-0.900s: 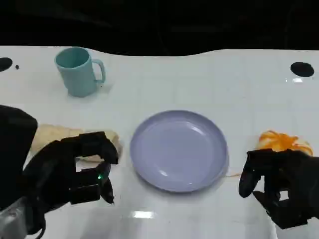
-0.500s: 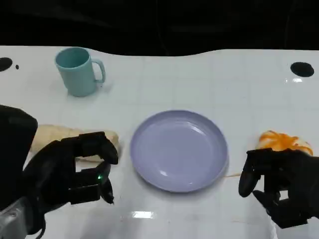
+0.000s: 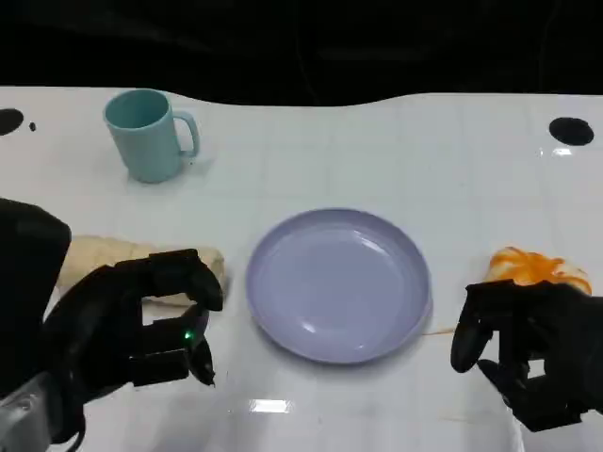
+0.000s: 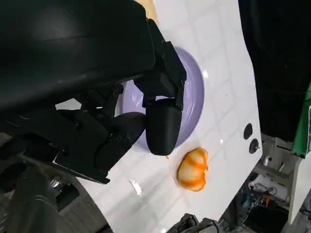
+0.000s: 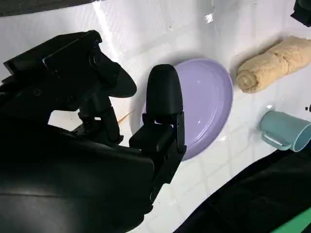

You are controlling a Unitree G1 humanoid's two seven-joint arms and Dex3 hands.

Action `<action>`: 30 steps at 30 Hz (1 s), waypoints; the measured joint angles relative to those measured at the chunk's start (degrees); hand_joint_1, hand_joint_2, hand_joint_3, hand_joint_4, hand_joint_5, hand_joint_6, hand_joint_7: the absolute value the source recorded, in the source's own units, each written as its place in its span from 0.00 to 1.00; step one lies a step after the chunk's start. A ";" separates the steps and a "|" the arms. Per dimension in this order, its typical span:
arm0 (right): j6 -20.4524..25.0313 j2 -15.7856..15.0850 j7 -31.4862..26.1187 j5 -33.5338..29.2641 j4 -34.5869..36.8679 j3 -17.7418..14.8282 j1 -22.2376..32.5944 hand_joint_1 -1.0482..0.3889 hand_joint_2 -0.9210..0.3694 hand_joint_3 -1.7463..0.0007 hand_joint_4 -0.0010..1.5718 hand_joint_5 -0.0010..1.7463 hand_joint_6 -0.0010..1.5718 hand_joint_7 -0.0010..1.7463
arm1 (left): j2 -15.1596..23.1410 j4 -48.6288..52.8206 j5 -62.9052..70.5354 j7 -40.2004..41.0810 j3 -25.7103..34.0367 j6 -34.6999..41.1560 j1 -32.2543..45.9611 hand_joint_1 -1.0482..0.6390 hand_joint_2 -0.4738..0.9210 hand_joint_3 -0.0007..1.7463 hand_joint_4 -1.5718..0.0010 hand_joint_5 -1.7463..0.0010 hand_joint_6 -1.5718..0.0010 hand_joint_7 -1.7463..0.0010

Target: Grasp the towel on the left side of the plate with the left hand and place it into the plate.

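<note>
Towel [image 3: 141, 259]: cream, rolled log, lying flat left of plate [image 3: 339, 282].

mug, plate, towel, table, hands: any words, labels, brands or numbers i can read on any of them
None: no readable text in any view.
Mug: plain teal, no print.
Plate: plain lilac, no mark.
Towel: rolled, beige, no tag showing.
Left hand: a small green light, not a sign or letter.
Right hand: plain black, no lettering.
Table: white, faint grid lines, black round spots, no writing.
</note>
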 measured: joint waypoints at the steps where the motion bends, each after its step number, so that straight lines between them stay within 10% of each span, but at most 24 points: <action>1: 0.00 0.00 0.00 0.01 0.02 0.00 0.00 0.72 0.29 0.37 0.47 1.00 0.45 0.82 | 0.01 -0.06 0.36 0.52 -0.23 0.13 0.00 0.57 0.76 0.68 0.50 0.00 0.54 0.08; 9: 0.03 0.01 0.00 -0.10 0.05 0.24 -0.09 0.73 0.29 0.37 0.47 1.00 0.45 0.82 | -0.25 -0.39 3.32 2.70 -0.77 -1.91 0.02 0.57 0.75 0.62 0.60 0.15 0.59 0.33; 17: 0.55 0.06 -0.01 -0.15 -0.18 0.69 -0.14 0.73 0.27 0.38 0.46 1.00 0.45 0.81 | 3.30 1.09 13.77 2.51 -5.90 -15.23 0.07 0.47 0.99 0.22 0.73 0.53 0.69 0.88; 30: 0.54 0.30 -0.12 -0.15 -0.25 0.93 -0.67 0.73 0.28 0.38 0.46 1.00 0.45 0.81 | 18.78 9.19 38.76 -5.92 -19.26 -30.25 -7.59 0.28 1.00 0.04 0.99 0.69 0.89 1.00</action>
